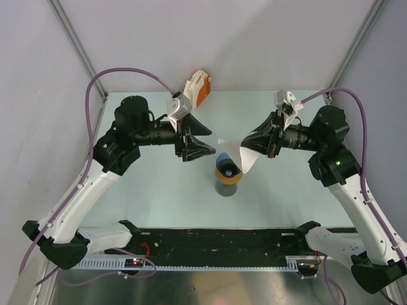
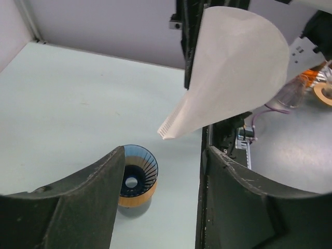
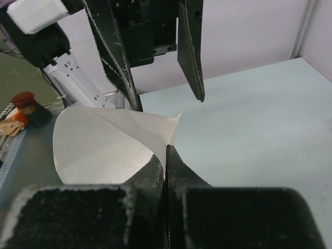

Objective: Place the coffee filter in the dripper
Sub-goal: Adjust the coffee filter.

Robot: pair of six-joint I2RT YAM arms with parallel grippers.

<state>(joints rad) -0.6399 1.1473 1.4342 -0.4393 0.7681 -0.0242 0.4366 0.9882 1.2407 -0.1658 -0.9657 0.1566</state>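
Note:
The coffee filter [image 1: 240,153], a white paper cone, hangs in the air with its tip pointing left and slightly back, just above the dripper. My right gripper [image 1: 257,143] is shut on its upper edge, and the pinch shows in the right wrist view [image 3: 167,151] with the filter [image 3: 98,148] fanning left. The dripper [image 1: 227,166] is blue and ribbed, with an orange ring, and sits atop a dark grey cup [image 1: 225,188]. My left gripper [image 1: 205,140] stands open just left of the filter, holding nothing. In the left wrist view the filter [image 2: 236,72] hangs beyond the jaws, and the dripper [image 2: 136,175] lies below left.
An orange and white object [image 1: 200,89] lies at the table's back edge. A black strip [image 1: 222,238] runs between the arm bases along the near edge. Grey walls close in the back and both sides.

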